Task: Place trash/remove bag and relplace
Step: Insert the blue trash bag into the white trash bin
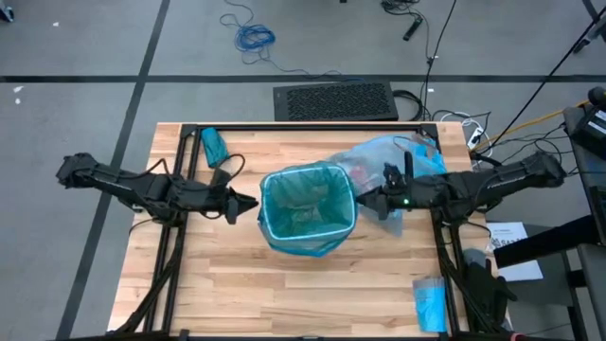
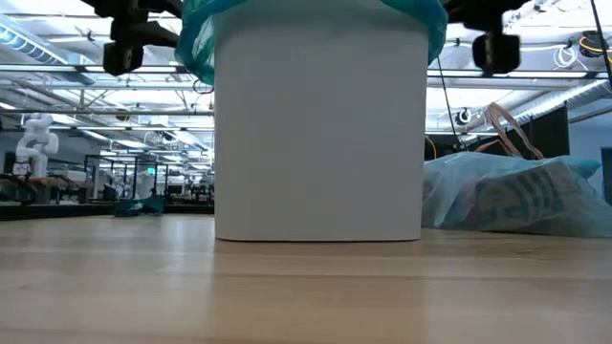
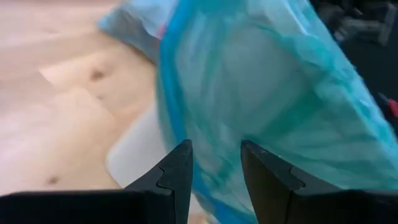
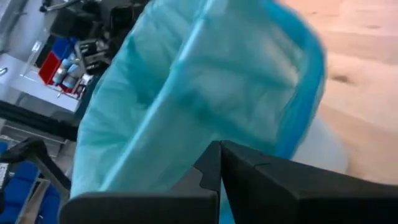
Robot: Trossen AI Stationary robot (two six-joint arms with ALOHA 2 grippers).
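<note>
A white bin stands mid-table, lined with a darker teal-green bag folded over its rim. The pale sky-blue bag, filled, lies on the table behind the bin toward the right, and shows in the low view. The trash itself is not plainly visible. My left gripper is open at the bin's left rim, its fingers both outside the bin. My right gripper is shut at the bin's right rim. My left gripper: I cannot tell whether its open fingers touch the liner's rim band. My right gripper is shut at the teal liner's folded-over rim on the bin's right side, coming level from the table's right. Its fingertips hide the place of contact, so the hold cannot be told.
A folded blue packet lies near the table's near right corner. A small teal bundle lies by the far left corner. Dark frame rails run along the table's sides. Bare wood lies in front of the bin.
</note>
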